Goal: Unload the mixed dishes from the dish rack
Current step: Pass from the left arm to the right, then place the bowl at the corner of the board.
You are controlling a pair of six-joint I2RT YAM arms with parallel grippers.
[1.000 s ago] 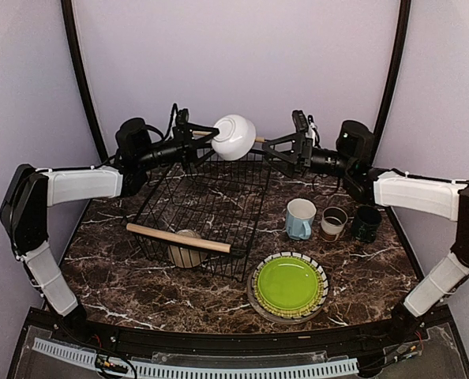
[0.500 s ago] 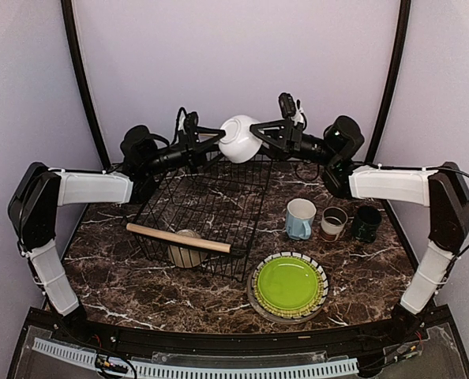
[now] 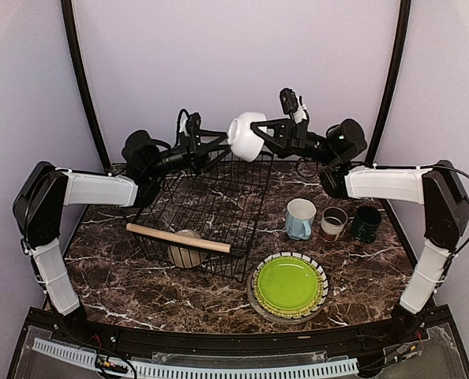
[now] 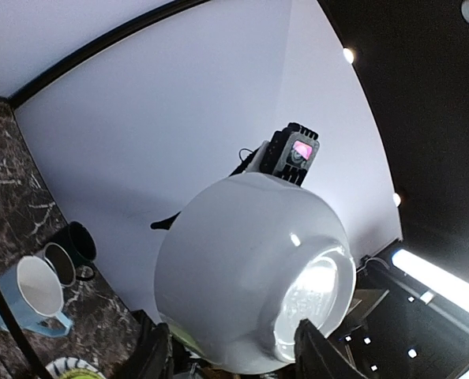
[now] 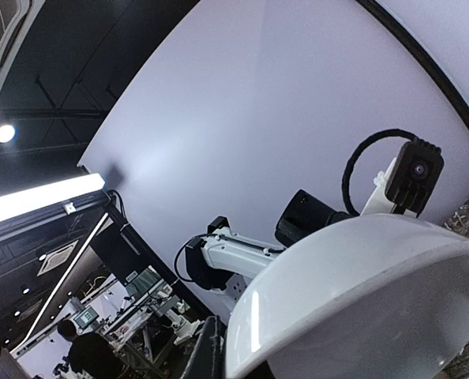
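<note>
A white bowl (image 3: 246, 136) hangs in the air above the far edge of the dish rack (image 3: 203, 197), held by my right gripper only. My left gripper (image 3: 223, 142) reaches in from the left. In the left wrist view its fingers stand open at the white bowl (image 4: 250, 268) near its foot. My right gripper (image 3: 264, 136) comes from the right and is shut on the rim. In the right wrist view one finger (image 5: 211, 347) lies against the outside of the white bowl (image 5: 361, 300); the other is hidden. A cream bowl (image 3: 187, 251) lies in the rack.
On the table right of the rack stand a light blue mug (image 3: 300, 219), a brown-white cup (image 3: 333, 223) and a dark green mug (image 3: 366, 223). A lime-green plate (image 3: 288, 284) rests on a striped plate (image 3: 323, 272) in front. The rack's wooden handle (image 3: 179, 237) crosses its near side.
My right gripper came in from the right and shut on the bowl's rim. The bowl rose slightly and shifted right, and the left gripper followed it.
</note>
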